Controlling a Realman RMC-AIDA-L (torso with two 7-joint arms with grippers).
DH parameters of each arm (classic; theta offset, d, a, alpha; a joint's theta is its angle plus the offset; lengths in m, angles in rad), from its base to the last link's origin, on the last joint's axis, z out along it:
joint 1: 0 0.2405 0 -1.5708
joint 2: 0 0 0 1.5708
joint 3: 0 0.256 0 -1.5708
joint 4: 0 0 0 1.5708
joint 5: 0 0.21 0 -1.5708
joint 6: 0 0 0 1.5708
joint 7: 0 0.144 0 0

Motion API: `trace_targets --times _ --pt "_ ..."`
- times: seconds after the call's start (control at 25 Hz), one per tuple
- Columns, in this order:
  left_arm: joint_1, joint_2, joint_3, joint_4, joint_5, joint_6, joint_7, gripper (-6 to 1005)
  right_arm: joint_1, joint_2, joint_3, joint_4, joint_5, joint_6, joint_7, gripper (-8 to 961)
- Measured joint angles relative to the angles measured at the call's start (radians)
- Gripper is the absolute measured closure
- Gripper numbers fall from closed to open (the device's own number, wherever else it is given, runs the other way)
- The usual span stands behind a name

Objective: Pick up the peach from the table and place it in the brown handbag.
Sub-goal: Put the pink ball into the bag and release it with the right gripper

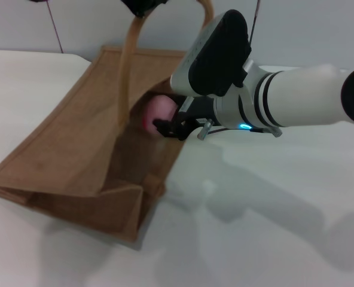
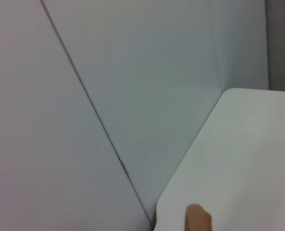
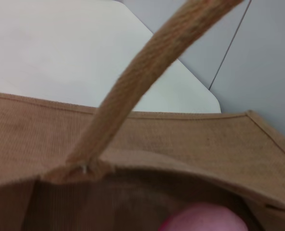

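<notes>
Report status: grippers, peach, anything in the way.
Right gripper shut on peach at brown handbag mouth. Left gripper at top edge, by handle. Handle near the peach's path.

Pink peach (image 1: 157, 112) (tan-brown handbag (image 1: 63, 149), white table (image 1: 255, 227))

Bright, even, diffuse overhead light throughout, with soft grey shadows falling on the table (image 1: 272, 197) below and in front of the right arm (image 1: 296, 98). Mild glare on that arm's white casing, deeper shade inside the brown handbag (image 1: 63, 155) around the peach (image 1: 158, 110). Close blur on the handle (image 3: 147, 77) and peach in the right wrist view; soft focus across the left wrist view.
</notes>
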Motion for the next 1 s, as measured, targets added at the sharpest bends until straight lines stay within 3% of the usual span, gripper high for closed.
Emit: trace_targets --times 0.2,0.52,0.72,1.0 --pt "-0.007 0.0 0.016 0.009 -0.024 0.001 -0.008 932 0.008 0.003 -0.021 0.026 0.025 -0.046 -0.009 402" --pt "-0.012 0.0 0.029 0.035 -0.042 0.005 -0.015 937 0.031 0.003 -0.038 0.087 0.24 -0.069 -0.21 401" --pt "-0.011 0.0 0.029 0.035 -0.041 0.005 -0.015 936 0.043 0.003 -0.038 0.109 0.282 -0.063 -0.24 401" --pt "-0.013 0.0 0.029 0.035 -0.044 0.015 -0.015 940 0.047 0.006 -0.044 0.111 0.292 -0.072 -0.242 305"
